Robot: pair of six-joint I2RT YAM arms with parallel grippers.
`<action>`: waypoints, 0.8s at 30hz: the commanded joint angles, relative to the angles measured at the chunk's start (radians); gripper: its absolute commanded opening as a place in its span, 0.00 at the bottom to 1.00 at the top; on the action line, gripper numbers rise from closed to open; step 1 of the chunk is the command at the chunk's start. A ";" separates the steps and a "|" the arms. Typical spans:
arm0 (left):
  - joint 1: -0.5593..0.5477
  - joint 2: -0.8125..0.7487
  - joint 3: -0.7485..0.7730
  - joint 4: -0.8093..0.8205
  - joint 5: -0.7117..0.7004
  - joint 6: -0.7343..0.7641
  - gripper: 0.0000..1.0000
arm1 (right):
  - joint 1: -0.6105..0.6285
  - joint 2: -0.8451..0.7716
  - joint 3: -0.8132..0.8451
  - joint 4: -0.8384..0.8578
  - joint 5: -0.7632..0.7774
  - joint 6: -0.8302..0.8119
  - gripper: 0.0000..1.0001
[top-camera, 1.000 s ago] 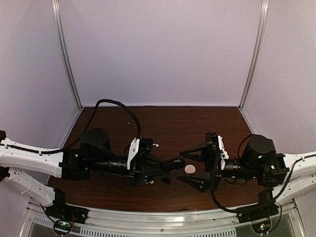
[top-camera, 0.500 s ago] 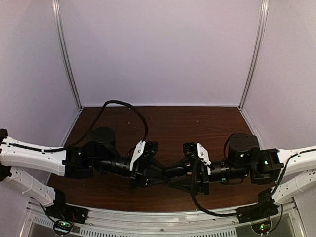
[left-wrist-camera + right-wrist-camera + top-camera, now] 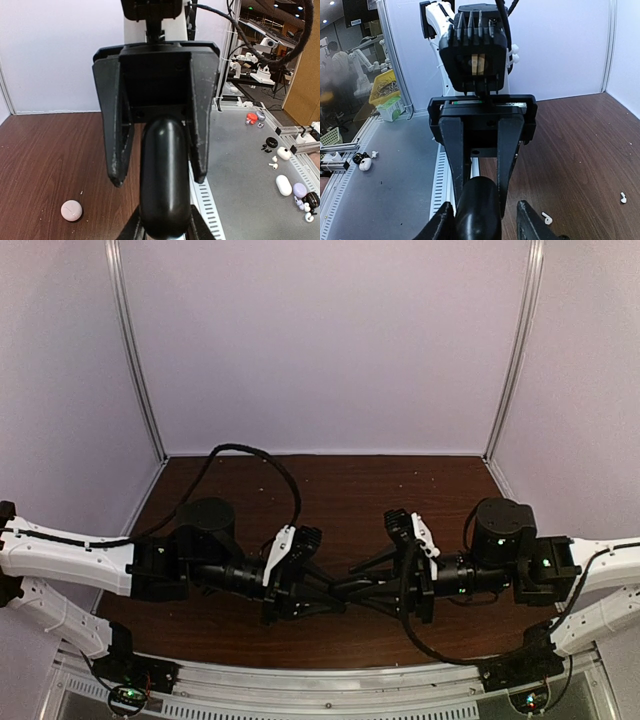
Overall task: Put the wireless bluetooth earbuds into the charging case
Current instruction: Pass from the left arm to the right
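Note:
A black oblong charging case (image 3: 352, 586) hangs above the table between my two grippers. My left gripper (image 3: 340, 590) is shut on it; in the left wrist view the case (image 3: 165, 175) sits between my own fingertips at the bottom edge. My right gripper (image 3: 358, 588) is open and faces it, its fingers (image 3: 116, 150) straddling the case's other end, and one finger may touch it. The case fills the bottom of the right wrist view (image 3: 477, 212). Two tiny white stemmed earbuds (image 3: 547, 218) (image 3: 622, 197) lie on the wood. A black earbud partly shows on the table.
A small round pinkish-white case (image 3: 71, 210) lies on the brown table (image 3: 340, 490) below the grippers, hidden in the top view. White walls enclose three sides. A slotted metal rail (image 3: 330, 702) runs along the near edge. Loose cases and earbuds (image 3: 285, 185) lie off the table.
My right gripper has moved left toward the left gripper and now straddles the black case's free end. The left gripper still holds the case and has shifted slightly right. The pinkish case is now covered from above.

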 commanded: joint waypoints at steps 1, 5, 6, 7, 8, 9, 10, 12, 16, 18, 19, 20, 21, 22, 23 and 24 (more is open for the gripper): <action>0.004 -0.014 0.027 0.031 0.003 0.001 0.00 | -0.006 0.004 -0.007 0.020 -0.050 0.011 0.46; 0.005 -0.014 0.027 0.034 -0.009 0.002 0.00 | -0.006 0.023 -0.008 0.020 -0.076 0.009 0.47; 0.004 -0.013 0.028 0.035 -0.010 0.002 0.00 | -0.006 0.028 -0.008 0.019 -0.080 0.007 0.47; 0.004 -0.013 0.028 0.037 -0.010 0.001 0.00 | -0.006 0.029 -0.008 0.019 -0.080 0.005 0.47; 0.005 -0.013 0.027 0.039 -0.008 0.001 0.00 | -0.006 0.030 -0.009 0.019 -0.079 0.006 0.46; 0.004 -0.014 0.027 0.041 -0.007 0.001 0.00 | -0.006 0.029 -0.010 0.019 -0.080 0.005 0.45; 0.004 -0.014 0.025 0.043 -0.005 0.001 0.00 | -0.006 0.028 -0.011 0.020 -0.078 0.005 0.44; 0.005 -0.012 0.025 0.044 -0.005 0.000 0.00 | -0.006 0.022 -0.014 0.022 -0.068 0.007 0.41; 0.004 -0.012 0.024 0.049 -0.005 0.000 0.00 | -0.008 0.011 -0.019 0.029 -0.051 0.013 0.37; 0.004 -0.017 0.021 0.052 -0.009 0.001 0.00 | -0.011 0.010 -0.026 0.032 -0.050 0.017 0.41; 0.004 -0.017 0.021 0.053 -0.011 0.001 0.00 | -0.011 0.010 -0.031 0.036 -0.050 0.019 0.44; 0.004 -0.020 0.022 0.053 -0.009 0.001 0.00 | -0.012 0.009 -0.035 0.039 -0.050 0.019 0.44; 0.005 -0.020 0.022 0.054 -0.006 0.001 0.00 | -0.014 0.010 -0.039 0.041 -0.051 0.020 0.45; 0.004 -0.020 0.023 0.054 -0.006 0.001 0.00 | -0.016 0.010 -0.041 0.043 -0.052 0.021 0.45; 0.004 -0.021 0.024 0.055 -0.005 0.001 0.00 | -0.017 0.009 -0.042 0.045 -0.053 0.022 0.44; 0.004 -0.022 0.023 0.056 -0.004 0.000 0.00 | -0.018 0.009 -0.042 0.048 -0.054 0.022 0.43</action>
